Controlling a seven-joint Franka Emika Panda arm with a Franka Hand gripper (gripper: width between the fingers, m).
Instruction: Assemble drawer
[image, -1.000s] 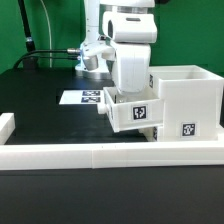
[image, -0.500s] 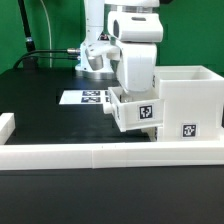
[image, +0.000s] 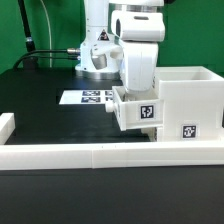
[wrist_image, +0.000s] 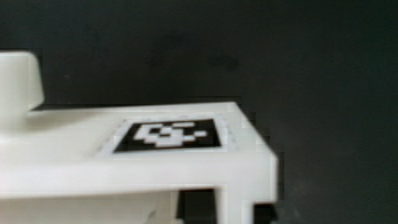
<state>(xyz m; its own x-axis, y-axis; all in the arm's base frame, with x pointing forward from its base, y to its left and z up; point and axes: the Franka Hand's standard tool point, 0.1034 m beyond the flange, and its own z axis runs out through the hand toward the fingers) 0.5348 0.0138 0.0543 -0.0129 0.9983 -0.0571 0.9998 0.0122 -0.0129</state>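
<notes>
On the black table (image: 40, 125), near the exterior view's right, stands the white box of the drawer, the housing (image: 188, 100). It is open at the top and has a black-and-white square tag (image: 188, 129) on its front. A white tray (image: 135, 110) sticks out of the housing toward the exterior view's left. The tray also has a tag (image: 147, 112) on its front face. The tray looks a little tilted, and I cannot tell how far into the housing it has gone. The robot arm (image: 138, 45) hangs straight down over the tray. Its gripper (image: 135, 88) is low, right at the top of the tray, and its fingers are nearly closed, pinching the tray. Behind the tray, flat on the table, lies the marker board (image: 85, 97) with its small tags. A long low white wall (image: 100, 155) runs along the front of the table, just in front of the housing. In the wrist view, a white part of the drawer (wrist_image: 125, 165) with a tag (wrist_image: 173, 135) on top fills the lower left of the picture, with the dark table behind it. A white rounded piece shows at one edge, too blurry to name.
</notes>
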